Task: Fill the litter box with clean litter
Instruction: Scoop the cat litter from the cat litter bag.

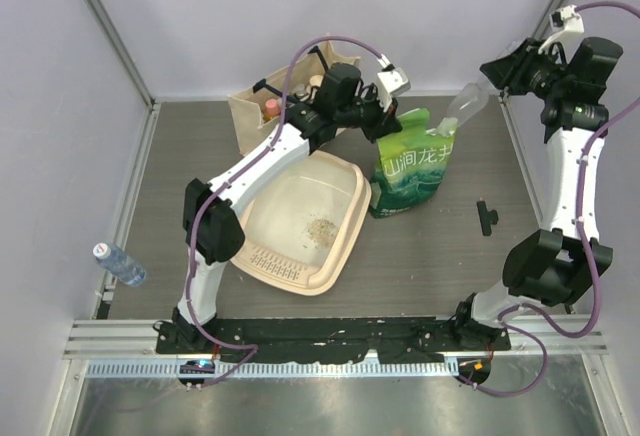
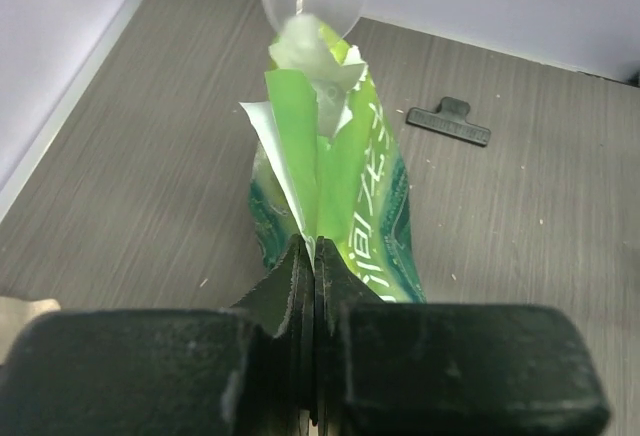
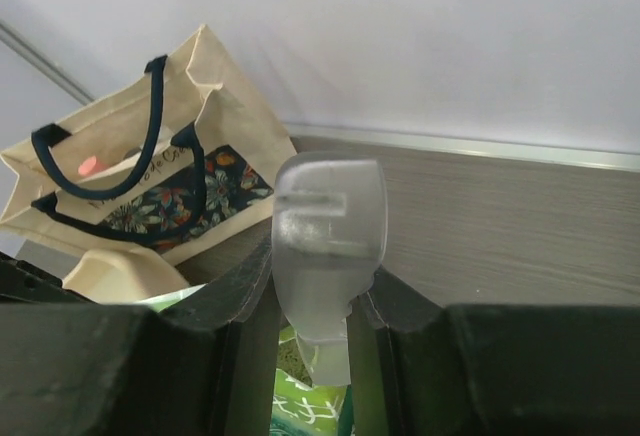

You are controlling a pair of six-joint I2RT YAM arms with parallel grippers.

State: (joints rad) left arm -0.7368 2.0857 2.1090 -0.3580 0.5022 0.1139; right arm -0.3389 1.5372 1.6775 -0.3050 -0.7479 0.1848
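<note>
The cream litter box lies in the middle of the table, with a small patch of clean litter on its floor. To its right stands a green bag with white characters. My left gripper is shut on the bag's top edge; the left wrist view shows the jaws pinching the green film. My right gripper is shut on a clear plastic scoop, whose tip sits at the bag's mouth. In the right wrist view the scoop is held between the fingers, above the bag.
A beige tote bag with dark handles stands at the back, behind the tray and the left arm. A black clip lies right of the green bag. A water bottle lies at the left edge. Grey walls close three sides.
</note>
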